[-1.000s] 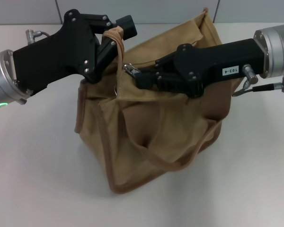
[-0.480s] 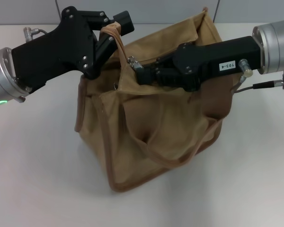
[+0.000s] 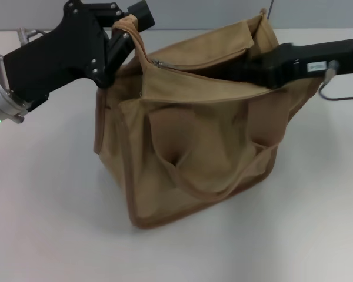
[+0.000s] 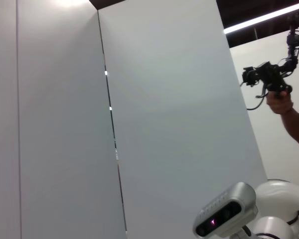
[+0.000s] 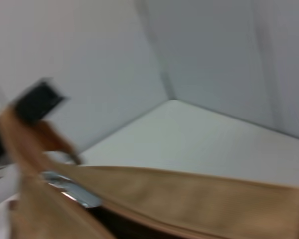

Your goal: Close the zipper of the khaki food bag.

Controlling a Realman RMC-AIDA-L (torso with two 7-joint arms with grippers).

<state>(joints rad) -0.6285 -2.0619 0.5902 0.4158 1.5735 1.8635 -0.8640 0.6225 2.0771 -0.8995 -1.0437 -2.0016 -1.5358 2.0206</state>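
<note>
We saw the bag (image 3: 194, 147) standing upright at the middle of the white table (image 3: 47, 205), its front strap (image 3: 209, 191) drooping in a loop toward six o'clock. Up at eleven o'clock the left gripper (image 3: 126, 32) was clamped shut on the fabric tab at the zipper's left end, holding that corner of the bag up. The zipper (image 3: 197, 63) ran along the top from about eleven toward one o'clock, its teeth meeting at the left end. From three o'clock the right gripper (image 3: 238, 69) reached in over the top edge, its fingers nearly shut and tucked behind the canvas fold, so we couldn't tell whether they held anything. In the right wrist view a silver metal piece (image 5: 70, 191) showed at the canvas edge, blurred.
</note>
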